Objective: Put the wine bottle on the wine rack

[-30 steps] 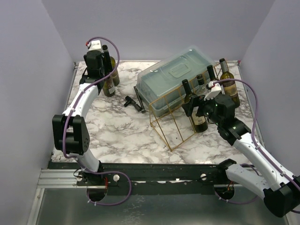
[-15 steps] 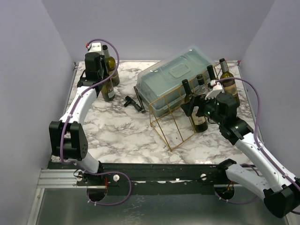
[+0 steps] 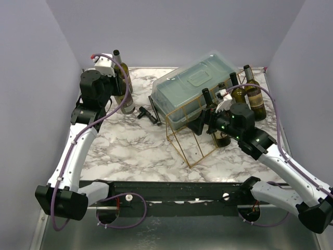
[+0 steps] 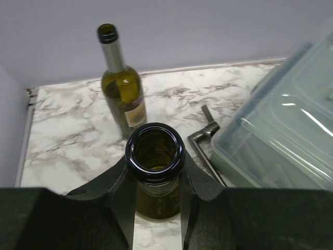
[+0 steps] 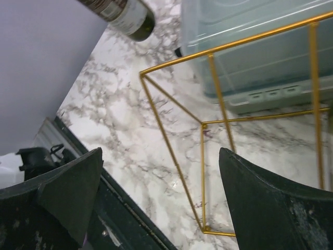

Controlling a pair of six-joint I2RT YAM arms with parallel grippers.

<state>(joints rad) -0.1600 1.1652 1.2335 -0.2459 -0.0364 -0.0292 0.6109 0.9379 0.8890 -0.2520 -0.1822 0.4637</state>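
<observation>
My left gripper (image 4: 155,179) is shut on the neck of a dark green wine bottle (image 4: 155,152), just under its open mouth. In the top view that gripper (image 3: 113,86) is at the back left and only the bottle's lower body (image 3: 126,100) shows. The wine rack (image 3: 191,136), a thin gold wire frame, stands mid-table in front of the plastic box. My right gripper (image 3: 200,123) hangs open over the rack's left part. The wrist view shows its jaws (image 5: 161,200) wide apart above the gold bars (image 5: 207,125), nothing between them.
A second bottle (image 4: 123,88) stands behind the held one by the back wall. The translucent bluish lidded box (image 3: 195,88) sits behind the rack. Several more bottles (image 3: 254,95) stand at the right. A black tool (image 3: 148,114) lies left of the box.
My left gripper has shut on the bottle's neck and the left arm has swung out to the left. The right gripper has moved left, over the rack.
</observation>
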